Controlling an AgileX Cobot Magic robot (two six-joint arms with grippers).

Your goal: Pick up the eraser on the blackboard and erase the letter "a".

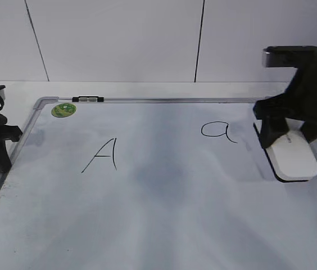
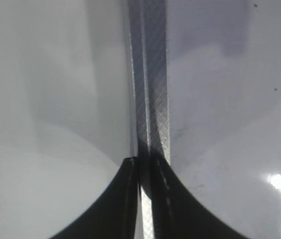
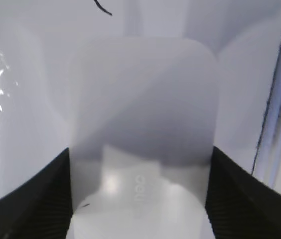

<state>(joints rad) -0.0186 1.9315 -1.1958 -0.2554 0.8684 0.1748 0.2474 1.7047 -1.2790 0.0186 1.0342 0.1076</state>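
The white eraser (image 1: 296,157) lies flat on the blackboard (image 1: 164,197) near its right edge. My right gripper (image 1: 275,135) straddles the eraser's far end. In the right wrist view the two fingers (image 3: 139,154) press against both long sides of the eraser (image 3: 140,109), whose grey logo faces up. The letter "a" (image 1: 217,130) is written just left of the eraser; only its tail (image 3: 102,7) shows in the right wrist view. My left gripper (image 1: 4,154) is shut and empty over the board's left frame (image 2: 153,99), with its fingertips (image 2: 145,162) close together.
A taller capital "A" (image 1: 102,154) is written at centre left. A round green sticker (image 1: 63,109) and a black-and-silver clip (image 1: 88,99) sit at the board's top left. The right frame (image 3: 275,109) runs close beside the eraser. A white wall stands behind.
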